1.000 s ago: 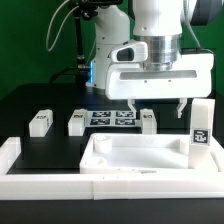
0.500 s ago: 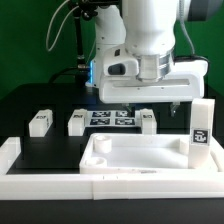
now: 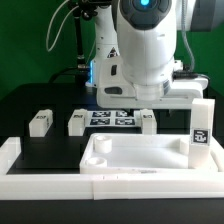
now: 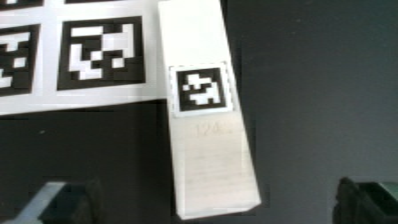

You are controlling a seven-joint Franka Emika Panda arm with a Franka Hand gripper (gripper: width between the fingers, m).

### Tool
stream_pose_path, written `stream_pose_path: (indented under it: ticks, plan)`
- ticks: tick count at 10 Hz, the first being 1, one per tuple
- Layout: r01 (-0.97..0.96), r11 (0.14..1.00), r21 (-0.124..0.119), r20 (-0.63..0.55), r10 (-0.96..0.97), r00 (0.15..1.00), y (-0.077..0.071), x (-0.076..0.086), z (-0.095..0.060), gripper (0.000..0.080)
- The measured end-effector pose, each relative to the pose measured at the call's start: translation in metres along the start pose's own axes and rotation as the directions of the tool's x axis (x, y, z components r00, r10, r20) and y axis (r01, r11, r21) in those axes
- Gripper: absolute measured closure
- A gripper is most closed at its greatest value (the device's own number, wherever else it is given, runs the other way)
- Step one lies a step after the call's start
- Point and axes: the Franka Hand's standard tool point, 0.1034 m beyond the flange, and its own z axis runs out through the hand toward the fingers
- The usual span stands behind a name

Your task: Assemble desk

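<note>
White desk panel [image 3: 135,158] lies nearer the camera than marker board [image 3: 112,118]. Just beside that board, leg block [image 4: 210,130], long axis square to the closing line; gripper [image 4: 212,202] hovers over its end, jaws wide apart, empty.
</note>
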Motion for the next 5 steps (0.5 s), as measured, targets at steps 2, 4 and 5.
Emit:
stream_pose_path:
  ticks: [2, 4, 5]
  plan:
    - [-0.025, 1.0, -0.006, 0.109, 0.026, 0.994, 0.007, 0.002, 0.018, 0.015]
    - [-0.077, 0.997, -0.009, 0.171, 0.077, 0.982, 0.009, 0.0, 0.035, 0.015]
    - [-0.105, 0.994, -0.001, 0.2, 0.103, 0.974, 0.009, 0.001, 0.04, 0.015]
